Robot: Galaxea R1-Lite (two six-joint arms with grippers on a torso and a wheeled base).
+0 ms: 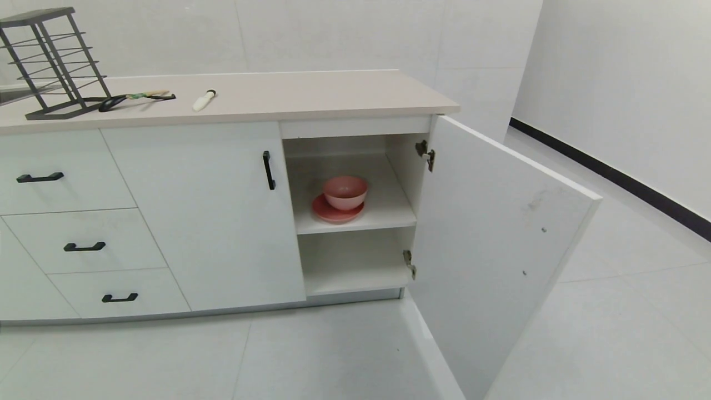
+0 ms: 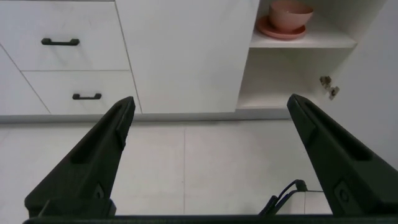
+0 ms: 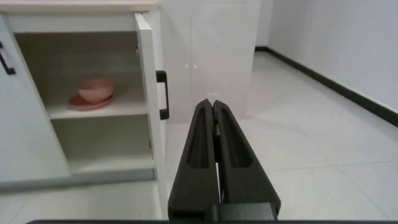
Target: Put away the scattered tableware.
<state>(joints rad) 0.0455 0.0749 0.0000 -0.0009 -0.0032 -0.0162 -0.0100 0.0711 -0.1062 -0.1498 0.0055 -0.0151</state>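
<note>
Head view: bowl (image 1: 345,191) on plate (image 1: 333,213) shelved, door (image 1: 489,244) open. Left gripper (image 2: 211,104) fingers (image 2: 99,155) apart; right gripper (image 3: 214,107) fingers (image 3: 202,149) together, handle (image 3: 161,94) beyond. Next, likely: shut door.

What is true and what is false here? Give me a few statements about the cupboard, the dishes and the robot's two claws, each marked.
1. The pink bowl sits on the plate on the cupboard's upper shelf. True.
2. The cupboard door is closed. False: it stands wide open.
3. The left gripper is open and empty. True.
4. The right gripper is open. False: it is shut, holding nothing.
5. The black wire rack stands on the floor. False: it is on the countertop.
</note>
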